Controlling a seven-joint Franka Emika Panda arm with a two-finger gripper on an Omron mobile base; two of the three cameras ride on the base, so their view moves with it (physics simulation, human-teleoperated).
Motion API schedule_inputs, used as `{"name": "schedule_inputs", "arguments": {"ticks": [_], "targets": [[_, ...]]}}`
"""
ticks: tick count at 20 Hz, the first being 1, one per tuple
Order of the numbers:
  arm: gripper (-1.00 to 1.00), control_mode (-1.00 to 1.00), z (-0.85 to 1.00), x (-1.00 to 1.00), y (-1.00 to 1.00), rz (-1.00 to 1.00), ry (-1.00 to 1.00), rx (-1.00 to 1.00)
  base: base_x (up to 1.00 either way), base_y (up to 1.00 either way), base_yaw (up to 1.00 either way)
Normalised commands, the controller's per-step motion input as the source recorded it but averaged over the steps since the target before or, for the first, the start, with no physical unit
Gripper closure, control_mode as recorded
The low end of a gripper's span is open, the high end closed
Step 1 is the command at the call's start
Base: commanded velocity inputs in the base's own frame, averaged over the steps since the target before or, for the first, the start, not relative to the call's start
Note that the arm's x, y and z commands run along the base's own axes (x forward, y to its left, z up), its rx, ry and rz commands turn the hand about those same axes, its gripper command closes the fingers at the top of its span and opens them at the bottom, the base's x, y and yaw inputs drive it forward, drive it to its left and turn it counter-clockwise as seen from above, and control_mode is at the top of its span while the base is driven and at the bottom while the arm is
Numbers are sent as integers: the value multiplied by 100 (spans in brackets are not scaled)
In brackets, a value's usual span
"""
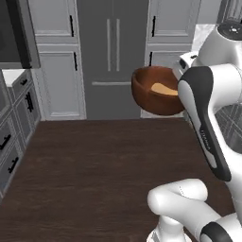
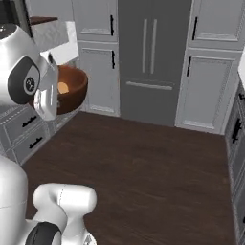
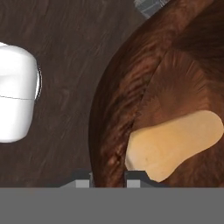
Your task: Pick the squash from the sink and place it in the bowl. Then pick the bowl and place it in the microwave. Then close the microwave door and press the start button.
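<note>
The dark reddish-brown bowl (image 1: 150, 94) (image 2: 74, 93) hangs in the air above the floor, held at its rim beside the white arm. The tan squash (image 1: 163, 88) (image 2: 62, 87) lies inside it. In the hand view the bowl (image 3: 131, 83) spreads across the right side with the squash (image 3: 175, 144) on its inner wall. My gripper (image 3: 108, 178) is shut on the bowl's rim, one fingertip outside and one inside. A grey-framed dark pane at the upper left looks like the microwave door (image 1: 23, 33). The sink is out of view.
A grey double-door fridge (image 1: 112, 56) (image 2: 149, 52) stands at the back between tall cabinets. Drawer fronts with black handles (image 1: 14, 127) (image 2: 28, 129) line one side. Dark wooden floor (image 1: 94, 179) lies open below the bowl.
</note>
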Motion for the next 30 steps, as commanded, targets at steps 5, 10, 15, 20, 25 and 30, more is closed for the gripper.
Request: {"name": "schedule_inputs", "arguments": {"ticks": [5, 10, 15, 20, 25, 30], "targets": [[100, 100, 0, 0, 0, 0, 0, 0, 100, -44, 50], [100, 100, 0, 0, 0, 0, 0, 0, 100, -72, 41], [100, 100, 0, 0, 0, 0, 0, 0, 100, -85, 35], [100, 100, 0, 0, 0, 0, 0, 0, 91, -84, 37], [100, 100, 0, 0, 0, 0, 0, 0, 94, -65, 43], [100, 100, 0, 0, 0, 0, 0, 0, 100, -50, 47]]}}
